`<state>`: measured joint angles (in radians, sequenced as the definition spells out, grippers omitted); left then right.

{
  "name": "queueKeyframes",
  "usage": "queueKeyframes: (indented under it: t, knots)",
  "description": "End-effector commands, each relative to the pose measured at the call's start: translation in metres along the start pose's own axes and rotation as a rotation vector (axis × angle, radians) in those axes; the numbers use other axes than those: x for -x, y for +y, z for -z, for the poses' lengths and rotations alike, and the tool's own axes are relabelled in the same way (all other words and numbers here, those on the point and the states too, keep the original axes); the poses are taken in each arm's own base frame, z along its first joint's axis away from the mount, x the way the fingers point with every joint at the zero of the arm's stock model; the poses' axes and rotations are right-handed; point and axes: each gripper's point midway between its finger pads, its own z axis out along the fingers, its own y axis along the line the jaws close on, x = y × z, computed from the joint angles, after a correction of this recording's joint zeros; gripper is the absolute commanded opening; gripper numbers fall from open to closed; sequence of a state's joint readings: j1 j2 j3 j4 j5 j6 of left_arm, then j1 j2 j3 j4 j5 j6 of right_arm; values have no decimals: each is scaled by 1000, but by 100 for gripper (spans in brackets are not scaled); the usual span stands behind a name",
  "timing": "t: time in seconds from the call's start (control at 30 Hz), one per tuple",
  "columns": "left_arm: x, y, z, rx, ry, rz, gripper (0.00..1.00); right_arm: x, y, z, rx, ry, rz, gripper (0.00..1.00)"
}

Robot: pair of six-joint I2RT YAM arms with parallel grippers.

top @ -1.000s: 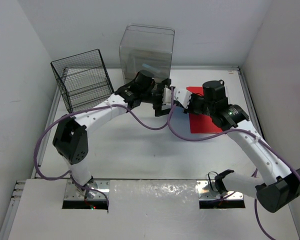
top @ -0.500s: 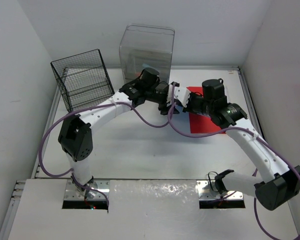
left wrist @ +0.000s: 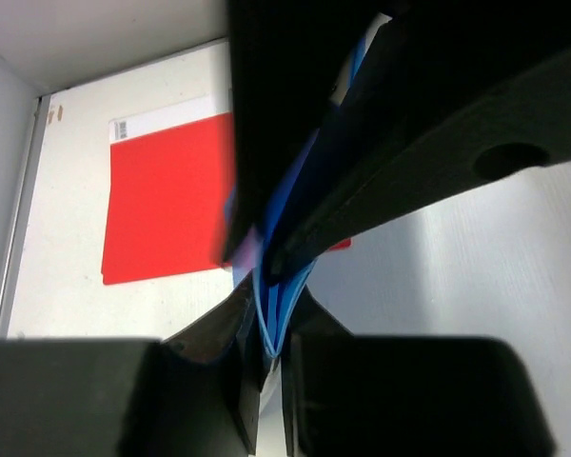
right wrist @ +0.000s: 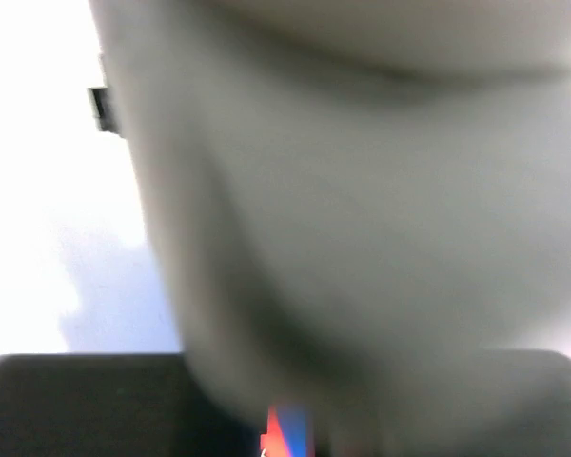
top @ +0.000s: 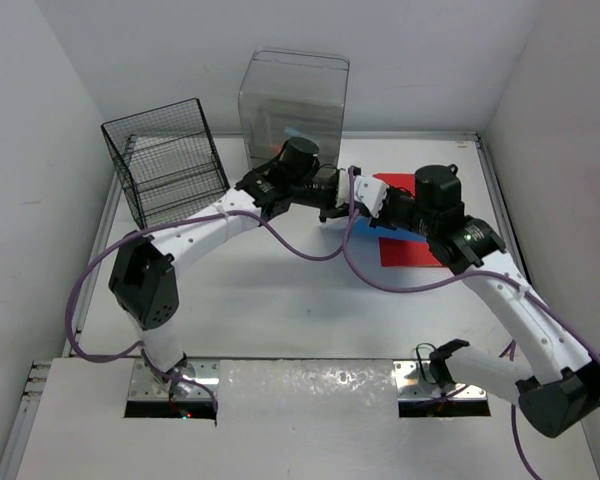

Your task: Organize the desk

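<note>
Two grippers meet above the desk (top: pixel 280 300), near its far edge. The left gripper (top: pixel 332 203) is clamped on a thin blue folder (left wrist: pixel 272 328). The right gripper (top: pixel 364 197) is blurred, so I cannot tell its grip. Over the last second the left gripper drifted right, toward the flat red folder (top: pixel 412 248), likely for stacking.

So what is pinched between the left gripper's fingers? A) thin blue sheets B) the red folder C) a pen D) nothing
A: the left wrist view shows thin blue sheets clamped in the left gripper, while the red folder lies flat on the desk.
</note>
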<state>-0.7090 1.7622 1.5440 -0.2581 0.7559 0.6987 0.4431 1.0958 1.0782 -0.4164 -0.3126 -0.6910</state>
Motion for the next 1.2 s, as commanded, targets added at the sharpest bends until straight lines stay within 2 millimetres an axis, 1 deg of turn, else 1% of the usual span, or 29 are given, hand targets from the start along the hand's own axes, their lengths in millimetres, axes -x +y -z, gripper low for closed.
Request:
queueKeyframes:
  t: [0.0, 0.03, 0.07, 0.1, 0.17, 0.3, 0.33, 0.4, 0.43, 0.47, 0.5, 0.53, 0.57, 0.6, 0.63, 0.7, 0.73, 0.77, 0.8, 0.83, 0.87, 0.9, 0.93, 0.97, 1.0, 1.03, 1.07, 1.1, 1.17]
  knots:
    - [-7, -3, 15, 65, 79, 63, 0, 31, -48, 34, -253, -63, 73, 16]
    - [-15, 1, 18, 95, 110, 56, 0, 30, -57, 43, -311, -44, 74, 24]
    - [-17, 3, 20, 110, 123, 46, 0, 35, -64, 51, -343, -48, 81, 30]
    - [-19, 4, 23, 123, 136, 35, 0, 42, -69, 64, -378, -64, 87, 43]
    - [-29, 11, 26, 165, 174, 17, 0, 57, -76, 82, -416, -99, 99, 54]
    - [-35, 19, 26, 193, 199, 18, 0, 79, -75, 99, -400, -166, 90, 58]
    - [-29, 23, 27, 197, 189, 15, 0, 83, -76, 101, -404, -177, 84, 60]
    - [-16, 25, 29, 194, 161, 28, 0, 81, -78, 102, -422, -176, 57, 61]
    - [-1, 28, 33, 192, 138, 34, 0, 80, -80, 101, -434, -172, 51, 62]
    - [9, 31, 38, 193, 125, 36, 0, 74, -81, 98, -445, -153, 37, 62]
    - [27, 34, 47, 193, 111, 31, 0, 71, -82, 98, -454, -148, 32, 63]
    - [36, 36, 53, 192, 98, 27, 0, 70, -83, 98, -469, -148, 30, 63]
    - [51, 38, 64, 207, 83, 10, 0, 69, -85, 99, -481, -146, 28, 63]
    - [67, 40, 76, 224, 75, -4, 0, 69, -86, 101, -495, -142, 23, 63]
    - [75, 47, 91, 256, 72, -20, 0, 70, -89, 104, -509, -146, 19, 63]
    - [103, 56, 124, 326, 45, -60, 0, 73, -92, 111, -542, -159, 11, 63]
    - [109, 70, 152, 397, 41, -70, 0, 75, -94, 117, -568, -177, -1, 63]
    - [114, 79, 169, 439, 35, -76, 0, 76, -95, 118, -577, -186, -9, 63]
    - [123, 89, 190, 488, 18, -87, 0, 78, -96, 121, -588, -200, -16, 63]
    - [118, 105, 222, 553, 22, -80, 0, 80, -96, 121, -599, -224, -34, 63]
    - [122, 111, 241, 586, 18, -95, 0, 83, -95, 124, -606, -246, -38, 63]
    - [129, 116, 262, 619, 9, -118, 0, 84, -93, 122, -595, -258, -45, 63]
    - [125, 123, 290, 656, 11, -127, 0, 84, -91, 119, -583, -266, -49, 63]
    - [132, 122, 305, 678, 5, -146, 0, 85, -89, 116, -568, -275, -46, 63]
    - [134, 124, 328, 709, 5, -168, 0, 83, -87, 111, -549, -264, -49, 63]
    - [140, 121, 349, 733, -2, -194, 0, 81, -85, 104, -525, -257, -55, 63]
    - [143, 119, 350, 736, -4, -201, 0, 82, -85, 103, -521, -260, -55, 63]
    - [147, 117, 370, 761, -13, -209, 0, 78, -83, 98, -511, -251, -58, 63]
    - [154, 111, 394, 787, -35, -220, 0, 78, -82, 93, -503, -256, -59, 63]
